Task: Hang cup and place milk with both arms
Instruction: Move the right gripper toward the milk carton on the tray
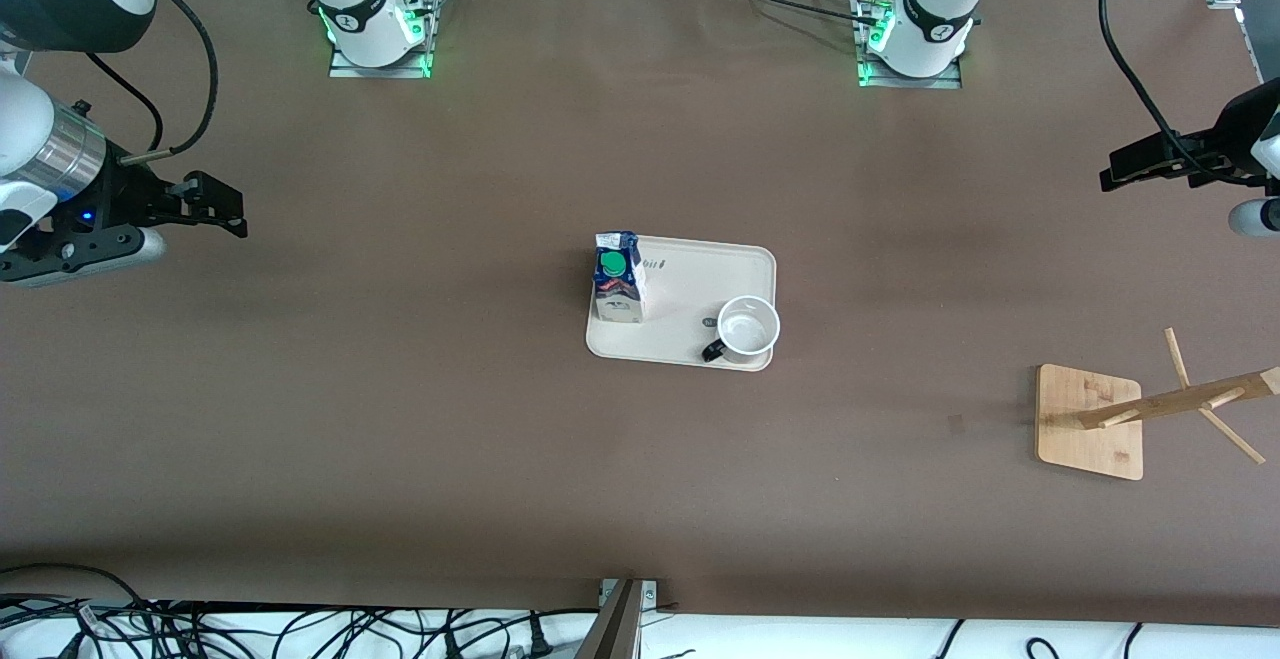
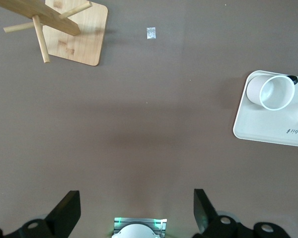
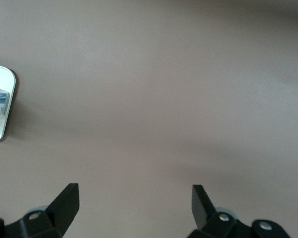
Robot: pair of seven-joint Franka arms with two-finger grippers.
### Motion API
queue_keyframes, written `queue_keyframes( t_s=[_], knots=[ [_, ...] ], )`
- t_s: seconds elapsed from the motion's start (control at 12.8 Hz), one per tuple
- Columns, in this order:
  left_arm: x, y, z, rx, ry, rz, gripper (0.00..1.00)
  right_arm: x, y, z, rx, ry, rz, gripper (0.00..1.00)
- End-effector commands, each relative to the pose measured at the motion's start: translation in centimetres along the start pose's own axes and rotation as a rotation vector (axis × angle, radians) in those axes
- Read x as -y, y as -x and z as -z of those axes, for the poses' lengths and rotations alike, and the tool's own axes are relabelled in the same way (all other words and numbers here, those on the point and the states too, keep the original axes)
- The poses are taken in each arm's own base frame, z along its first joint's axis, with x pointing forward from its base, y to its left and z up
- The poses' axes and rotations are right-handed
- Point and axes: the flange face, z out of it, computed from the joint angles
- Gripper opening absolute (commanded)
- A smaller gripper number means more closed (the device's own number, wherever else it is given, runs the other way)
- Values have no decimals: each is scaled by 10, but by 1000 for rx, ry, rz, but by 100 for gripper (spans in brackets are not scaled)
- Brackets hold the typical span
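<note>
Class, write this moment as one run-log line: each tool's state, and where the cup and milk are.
left tool: open, waiting over bare table | right tool: open, waiting | cup: upright on tray | milk: upright on tray | rack: nothing hung

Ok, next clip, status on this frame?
Left gripper and right gripper open, high over bare table at their own ends. Cup and milk upright on tray, untouched. Rack free, nothing blocking.

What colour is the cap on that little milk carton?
Green, a round cap on the milk carton's dark blue top; clearest in the front view.
</note>
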Motion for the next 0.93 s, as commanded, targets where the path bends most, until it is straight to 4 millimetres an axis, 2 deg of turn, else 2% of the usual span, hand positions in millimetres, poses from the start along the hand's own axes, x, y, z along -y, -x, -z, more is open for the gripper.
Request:
queue_keyframes(
  t_s=[0.0, 0.16, 0.47, 0.7, 0.78, 0.86],
  knots=[
    [10, 9, 10, -8, -12, -95, 100, 1, 0, 6, -31, 17, 1, 100],
    [10, 11, 5, -7, -12, -135, 100, -2, -3, 6, -33, 9, 5, 100],
    [6, 31, -3, -70, -8, -140, 100, -1, -3, 7, -38, 5, -6, 100],
    [6, 31, -1, -79, -13, -141, 100, 2, -3, 10, -44, 0, -6, 100],
    [7, 27, -1, -99, -21, -140, 100, 1, -8, 3, -50, -25, 1, 100],
    [6, 20, -6, -128, -21, -143, 100, 1, -9, 5, -66, -72, -8, 100]
  ],
)
